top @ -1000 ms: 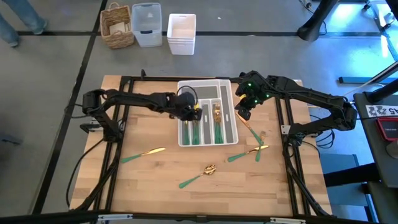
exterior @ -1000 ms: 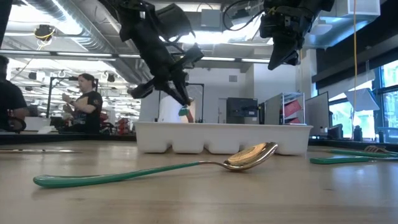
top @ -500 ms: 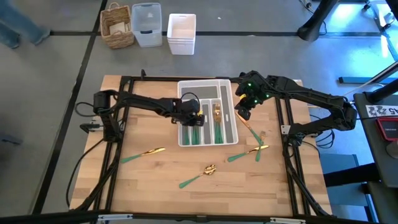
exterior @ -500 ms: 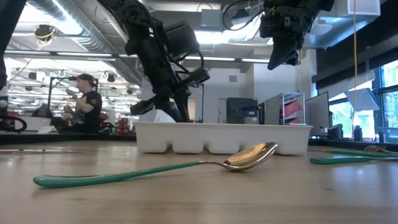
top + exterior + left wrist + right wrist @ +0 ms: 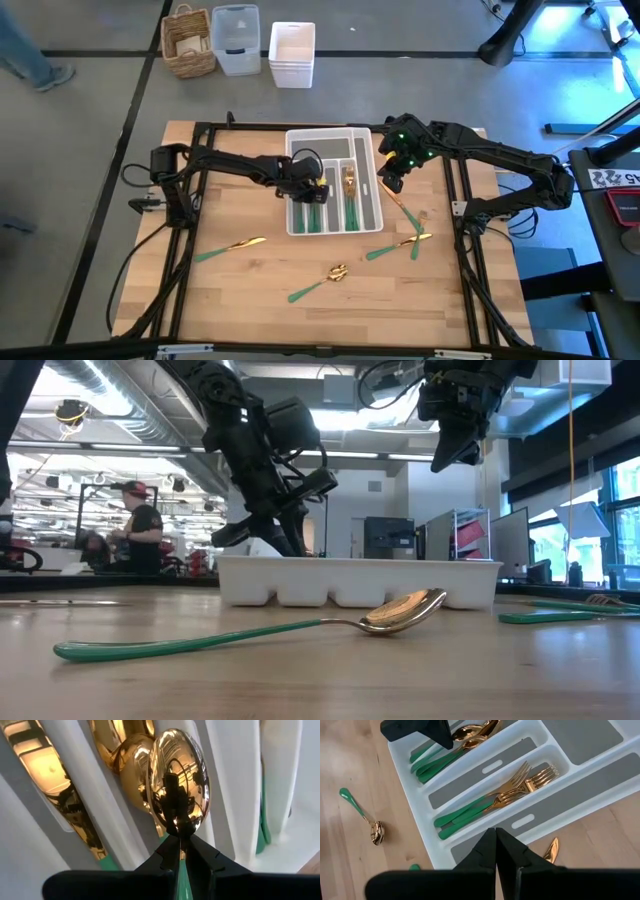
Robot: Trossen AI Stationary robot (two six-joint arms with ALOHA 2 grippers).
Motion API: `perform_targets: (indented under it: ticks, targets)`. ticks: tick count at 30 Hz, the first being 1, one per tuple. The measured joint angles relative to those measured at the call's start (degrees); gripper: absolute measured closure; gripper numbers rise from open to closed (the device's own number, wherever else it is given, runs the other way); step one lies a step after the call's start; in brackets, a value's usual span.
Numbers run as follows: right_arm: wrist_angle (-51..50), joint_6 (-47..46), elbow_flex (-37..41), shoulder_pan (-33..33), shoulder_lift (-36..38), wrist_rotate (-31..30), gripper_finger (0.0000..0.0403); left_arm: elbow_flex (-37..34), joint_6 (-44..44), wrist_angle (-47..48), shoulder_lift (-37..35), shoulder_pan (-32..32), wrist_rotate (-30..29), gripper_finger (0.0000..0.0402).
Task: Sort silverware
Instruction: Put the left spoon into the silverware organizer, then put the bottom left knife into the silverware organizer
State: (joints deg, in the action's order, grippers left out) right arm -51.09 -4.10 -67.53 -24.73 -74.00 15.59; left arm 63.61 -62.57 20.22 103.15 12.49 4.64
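The white slotted tray (image 5: 330,133) sits at the table's middle, toward its far edge, with gold-headed, green-handled spoons (image 5: 451,751) and forks (image 5: 512,790) lying in its slots. My left gripper (image 5: 312,190) is low over the tray's second slot from the left, shut on a spoon (image 5: 177,780). My right gripper (image 5: 392,181) hangs shut and empty above the table just right of the tray, high in the low view (image 5: 450,455). Several loose pieces lie flat on the wood: one (image 5: 233,247) near left, a spoon (image 5: 322,282) near the middle, others (image 5: 400,246) on the right. My left gripper pinches the spoon's slim neck (image 5: 181,834) just behind the gold bowl, between its two fingertips (image 5: 166,854); the green handle (image 5: 180,872) runs back between the fingers. The bowl points away from the gripper, over the bowls of the spoons in the slot; whether it rests on them, I cannot tell.
A wicker basket (image 5: 189,40) and two white bins (image 5: 292,52) stand on the floor beyond the table. A black frame (image 5: 190,200) borders the tabletop. A person (image 5: 135,525) shows in the room behind. Bare wood lies along the near edge.
My left gripper has gone down into the tray's second slot from the left and a little toward the near edge, carrying the spoon below the tray wall in the low view. It has moved only slowly for the last half second. The person in the room has shifted.
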Motion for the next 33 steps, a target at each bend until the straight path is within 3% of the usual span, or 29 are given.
perform_targets:
  ticks: [14, 26, 33]
  targets:
    - [-0.02, 0.00, 0.00, -0.01, 0.00, 0.07, 0.0397, 0.00, 1.79, 0.11, 0.00, 0.00, 0.29, 0.0382]
    - [-0.11, -0.02, 0.02, 0.00, 0.00, 0.11, 0.0397, -0.37, 0.09, -0.25, 1.42, 0.26, 0.74, 0.0299]
    - [-0.07, -0.02, 0.00, 0.00, 0.00, 0.11, 0.0397, -0.37, -0.01, 0.22, -2.26, 2.33, 12.50, 0.0294]
